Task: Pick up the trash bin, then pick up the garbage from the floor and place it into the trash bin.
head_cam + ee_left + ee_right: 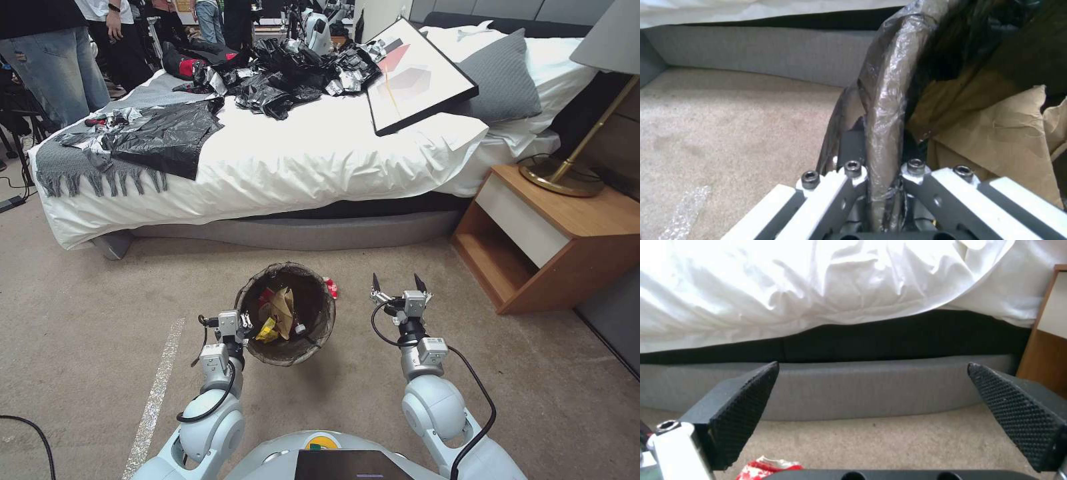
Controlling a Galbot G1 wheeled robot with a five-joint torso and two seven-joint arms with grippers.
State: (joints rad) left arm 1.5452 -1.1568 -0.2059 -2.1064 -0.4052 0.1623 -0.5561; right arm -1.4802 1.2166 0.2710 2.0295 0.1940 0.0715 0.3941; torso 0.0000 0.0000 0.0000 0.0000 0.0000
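Note:
The trash bin (320, 320), a round bucket with a dark bag liner over its rim, hangs in front of me above the carpet. My left gripper (245, 328) is shut on its near-left rim (884, 110). Inside lie a brown paper bag (283, 308), a yellow wrapper (268, 331) and red pieces. The left wrist view shows the lined rim pinched between the fingers, with the paper bag (996, 133) beside it. My right gripper (399, 284) is open and empty to the right of the bin. A red wrapper (330, 287) lies on the floor just past the bin, and it appears as the red wrapper (766, 467) below the open right gripper (871, 416).
A bed (280, 167) with white sheets, black plastic sheets (167, 133) and a framed picture (417, 73) stands across the front. A wooden nightstand (553, 233) with a lamp base sits at right. A pale tape line (157, 393) runs on the carpet at left. People stand far left.

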